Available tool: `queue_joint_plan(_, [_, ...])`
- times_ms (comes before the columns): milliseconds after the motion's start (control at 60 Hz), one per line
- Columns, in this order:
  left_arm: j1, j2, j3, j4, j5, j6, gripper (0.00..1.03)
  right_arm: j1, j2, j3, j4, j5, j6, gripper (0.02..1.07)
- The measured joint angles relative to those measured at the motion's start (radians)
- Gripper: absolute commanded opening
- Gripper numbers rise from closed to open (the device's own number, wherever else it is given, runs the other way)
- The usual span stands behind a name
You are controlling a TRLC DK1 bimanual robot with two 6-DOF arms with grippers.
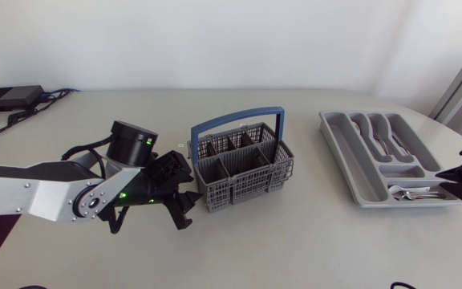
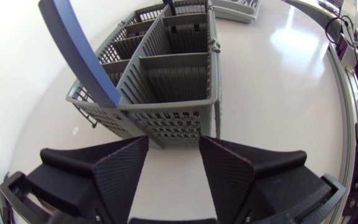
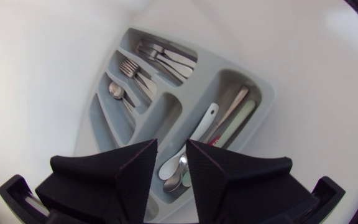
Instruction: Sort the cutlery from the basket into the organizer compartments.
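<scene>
Sorting seems done; next, withdraw
Blue-handled grey plastic basket looks empty; left gripper apart beside it, right gripper apart by distant grey organizer

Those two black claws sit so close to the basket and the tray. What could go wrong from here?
1. The open left gripper sits right at the basket corner; pushing ahead might shove or tip the basket.
2. The open right gripper hangs close over the organizer, with spoons under it; coming lower, it might knock the rim or scatter them.
</scene>
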Motion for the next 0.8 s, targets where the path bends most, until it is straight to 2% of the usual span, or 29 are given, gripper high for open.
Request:
queue_joint_plan(50, [0.000,-0.005,0.000,0.000,0.000,0.000,0.57,-0.005,-0.045,-0.003,0.000,0.002,-0.002,0.54])
queue_joint_plan(267, [0.001,-0.032,0.000,-0.001,0.000,0.000,0.57,-0.014,-0.172,-0.019,-0.037,0.005,-0.031,0.55])
queue_joint_plan(367, [0.006,-0.045,0.000,-0.002,0.000,0.000,0.57,0.026,-0.293,-0.060,-0.050,0.010,-0.048,0.54])
queue_joint_plan(517, [0.022,-0.051,0.000,-0.004,0.000,0.000,0.57,0.251,-0.456,-0.084,-0.050,0.041,-0.063,0.54])
queue_joint_plan(800, [0.090,-0.054,0.000,-0.011,0.001,0.000,0.57,0.649,-0.442,-0.113,0.018,0.175,-0.047,0.52])
